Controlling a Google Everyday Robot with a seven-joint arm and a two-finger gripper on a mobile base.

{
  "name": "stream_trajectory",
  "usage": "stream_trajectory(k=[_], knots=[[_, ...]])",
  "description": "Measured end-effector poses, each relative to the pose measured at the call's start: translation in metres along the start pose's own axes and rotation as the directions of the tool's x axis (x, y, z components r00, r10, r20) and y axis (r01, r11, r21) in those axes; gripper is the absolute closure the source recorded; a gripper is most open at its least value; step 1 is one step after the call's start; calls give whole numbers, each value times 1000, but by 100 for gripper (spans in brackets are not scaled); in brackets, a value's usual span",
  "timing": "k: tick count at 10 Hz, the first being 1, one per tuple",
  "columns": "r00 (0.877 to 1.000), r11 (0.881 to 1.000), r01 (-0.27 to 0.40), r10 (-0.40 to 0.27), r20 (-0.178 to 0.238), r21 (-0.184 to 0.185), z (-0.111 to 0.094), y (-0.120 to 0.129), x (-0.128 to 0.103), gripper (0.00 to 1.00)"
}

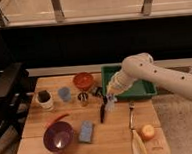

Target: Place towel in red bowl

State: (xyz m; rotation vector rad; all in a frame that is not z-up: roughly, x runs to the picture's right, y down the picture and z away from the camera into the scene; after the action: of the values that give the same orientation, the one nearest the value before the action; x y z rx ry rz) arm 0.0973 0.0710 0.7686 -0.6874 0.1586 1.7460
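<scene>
The red bowl (pixel 83 81) sits at the back middle of the wooden table, glossy and round. My gripper (pixel 110 97) hangs from the white arm that reaches in from the right. It is to the right of and a little nearer than the red bowl, above the table. It is shut on the towel (pixel 111 105), a small pale grey-blue cloth that dangles below the fingers, off the table top. The towel is apart from the bowl.
A green tray (pixel 140 90) lies right behind the gripper. On the table are a purple bowl (pixel 59 136), a blue sponge (pixel 86 131), a white mug (pixel 44 99), a blue cup (pixel 65 94), a metal cup (pixel 82 99), a black utensil (pixel 102 112), a fork (pixel 131 114) and an orange fruit (pixel 147 132).
</scene>
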Motion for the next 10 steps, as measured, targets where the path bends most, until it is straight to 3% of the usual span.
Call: stream_trajectory(k=[2,4,8,10], knots=[[1000,1000,-7,7,15,-8,-1,0,0,100],[996,999,-19,22,88,-35,-5,-6,-14,100],[984,992,73,-55,169,-100,16,23,-85,100],[973,982,150,-126,195,-118,33,51,-117,100]])
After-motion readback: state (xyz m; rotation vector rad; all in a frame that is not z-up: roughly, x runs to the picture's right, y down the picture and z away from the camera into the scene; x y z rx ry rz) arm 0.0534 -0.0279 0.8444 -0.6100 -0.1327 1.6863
